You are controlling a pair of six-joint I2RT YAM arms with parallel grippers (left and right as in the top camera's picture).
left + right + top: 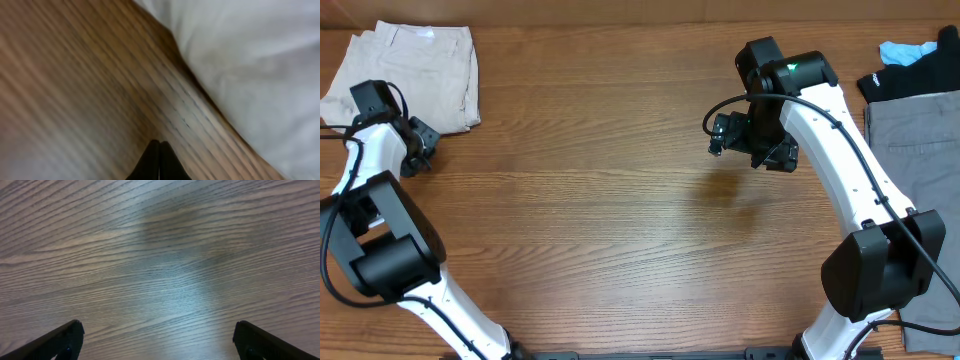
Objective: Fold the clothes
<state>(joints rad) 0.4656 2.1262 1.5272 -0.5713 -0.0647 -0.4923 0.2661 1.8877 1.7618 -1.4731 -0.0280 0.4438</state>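
Observation:
The pale beige shorts (415, 72) lie folded at the table's far left corner. In the left wrist view they show as a pale blurred cloth (250, 65) at the upper right. My left gripper (423, 145) is shut and empty, just below and beside the shorts' near edge; its closed fingertips (160, 150) sit over bare wood. My right gripper (732, 135) is open and empty above the bare table middle, far from the shorts; its two fingers (157, 340) frame only wood grain.
A pile of grey trousers (915, 180) lies along the right edge, with a black garment (905, 75) and a light blue cloth (905, 50) at the far right corner. The table is brown wood (600, 200).

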